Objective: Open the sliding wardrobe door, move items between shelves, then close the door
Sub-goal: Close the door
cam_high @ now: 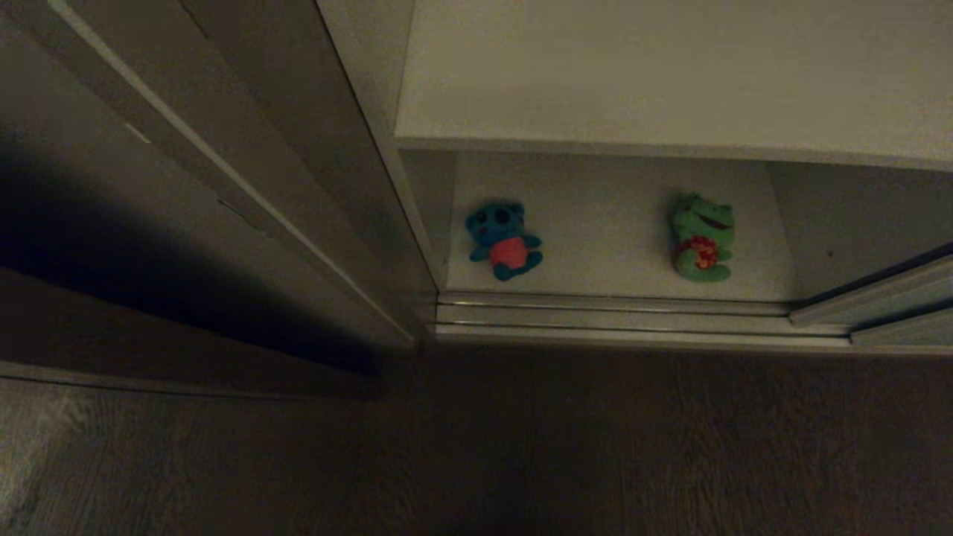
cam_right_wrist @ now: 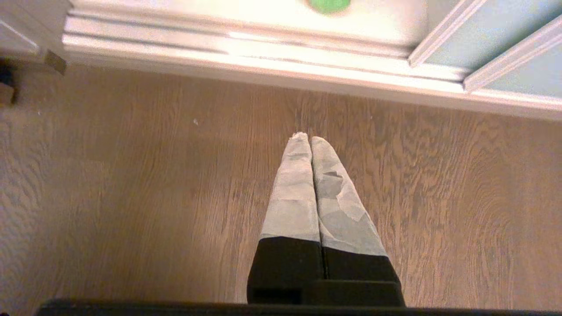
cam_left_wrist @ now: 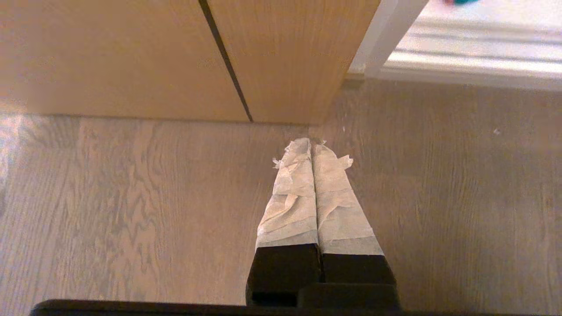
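Reaching for the teal-blue bear [cam_high: 504,240] at nine o'clock or the green frog [cam_high: 702,238] at three o'clock on the bottom shelf [cam_high: 610,246] means spreading a gripper first. Both the left gripper [cam_left_wrist: 312,145] and right gripper [cam_right_wrist: 309,139] hang pressed closed over the floor [cam_high: 595,447], with the sliding wardrobe door [cam_high: 864,298] pushed aside at four o'clock.

A wood-grain floor [cam_high: 595,447] fills the lower part of the head view, dim and dark brown. At the left a brown wooden side panel [cam_left_wrist: 131,57] meets the floor; a thin dark vertical seam [cam_left_wrist: 226,61] splits its face into two parts.
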Tool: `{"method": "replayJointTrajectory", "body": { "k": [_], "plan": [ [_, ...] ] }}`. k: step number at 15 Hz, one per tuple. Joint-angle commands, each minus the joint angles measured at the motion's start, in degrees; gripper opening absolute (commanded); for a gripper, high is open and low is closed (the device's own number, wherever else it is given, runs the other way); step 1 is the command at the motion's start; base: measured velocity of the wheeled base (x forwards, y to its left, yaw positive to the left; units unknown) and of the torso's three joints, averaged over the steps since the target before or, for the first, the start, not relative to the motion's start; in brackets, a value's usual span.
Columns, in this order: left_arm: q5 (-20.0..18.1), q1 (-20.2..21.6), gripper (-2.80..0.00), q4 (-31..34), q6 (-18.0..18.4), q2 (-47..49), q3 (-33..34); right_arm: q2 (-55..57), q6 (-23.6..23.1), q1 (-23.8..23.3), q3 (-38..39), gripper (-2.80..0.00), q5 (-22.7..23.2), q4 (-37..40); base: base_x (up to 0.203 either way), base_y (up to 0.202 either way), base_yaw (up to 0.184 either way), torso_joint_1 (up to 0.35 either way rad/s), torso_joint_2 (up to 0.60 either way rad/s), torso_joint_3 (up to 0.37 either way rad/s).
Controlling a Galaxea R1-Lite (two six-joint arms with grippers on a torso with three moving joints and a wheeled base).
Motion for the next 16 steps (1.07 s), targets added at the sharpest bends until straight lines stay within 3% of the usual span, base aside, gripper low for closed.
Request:
{"method": "replayJointTrajectory", "body": {
  "k": [1,16],
  "plan": [
    [0.01,0.00,-2.80,-0.02,-0.02,0.08,0.01,0.22,-0.03,0.01,0.00,-2.80,0.02,-0.02,0.000,0.000,0.000,0.000,0.01,0.203],
    [0.01,0.00,-2.80,-0.02,-0.02,0.08,0.01,0.22,-0.03,0.01,0.00,-2.80,0.02,-0.02,0.000,0.000,0.000,0.001,0.00,0.202]
  ]
}}
